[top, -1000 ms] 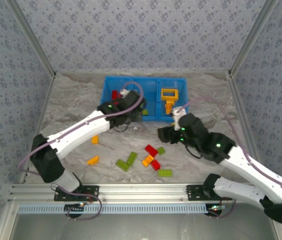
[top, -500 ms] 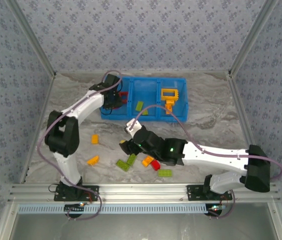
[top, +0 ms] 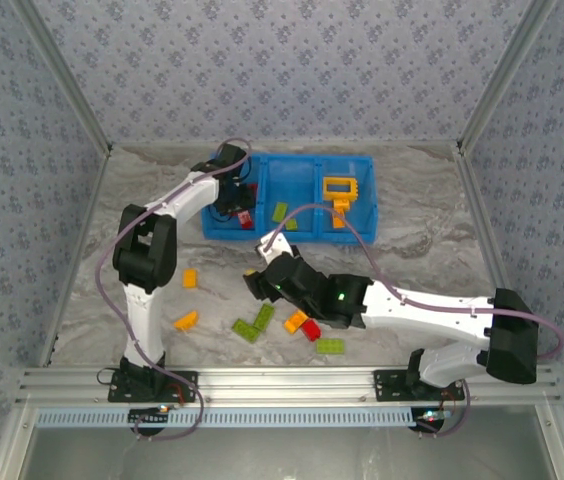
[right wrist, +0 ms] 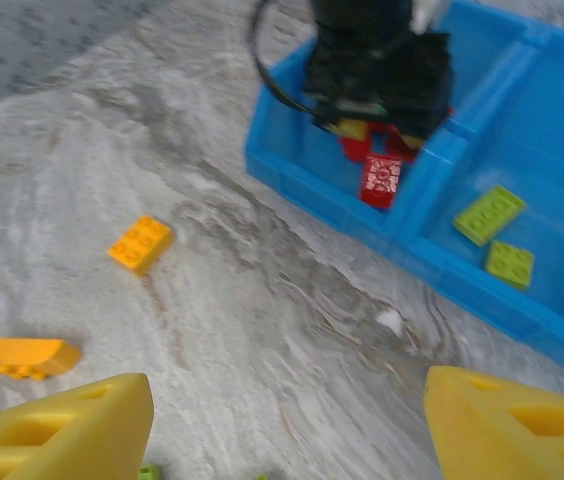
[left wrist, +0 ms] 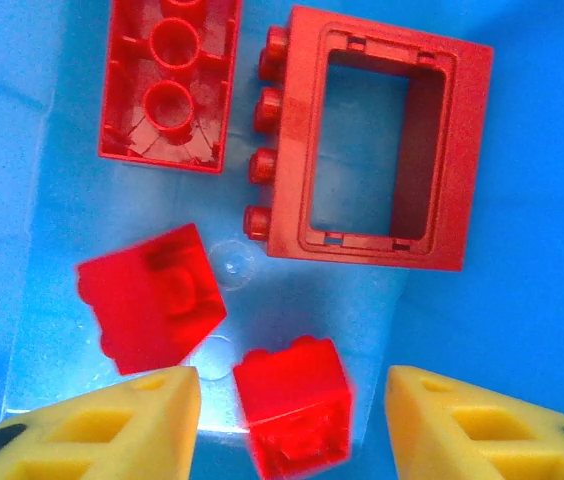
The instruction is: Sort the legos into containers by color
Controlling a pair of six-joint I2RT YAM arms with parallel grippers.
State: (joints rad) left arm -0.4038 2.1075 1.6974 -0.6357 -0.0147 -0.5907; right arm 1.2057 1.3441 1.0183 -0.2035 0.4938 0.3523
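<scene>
Reaching into the leftmost compartment of the blue tray [right wrist: 302, 180], the left end effector [left wrist: 290, 385] hangs with its yellow fingers [left wrist: 112, 420] spread wide. A small red brick [left wrist: 297, 415] shows between them, blurred and touching neither. On the compartment floor beneath lie a hollow red frame [left wrist: 462, 150], an upturned red brick [left wrist: 169, 85] just beside it, and another red block [left wrist: 150, 295] a little apart. Two lime green plates [right wrist: 489, 213] rest in the middle compartment, and an orange frame [top: 338, 188] sits in the right one. The right arm stretches leftward across the marbled table [right wrist: 262, 300], just in front of the tray. Its right end effector [right wrist: 289, 400] is wide open too, with nothing between its tips. On the table near it lie an orange brick [right wrist: 140, 243] and a second orange piece [right wrist: 22, 355]. Closer to the arm bases, two green bricks [top: 254, 325] lie together, a red and an orange brick [top: 302, 322] touch each other, and one more green brick [top: 329, 346] lies just beside them.
</scene>
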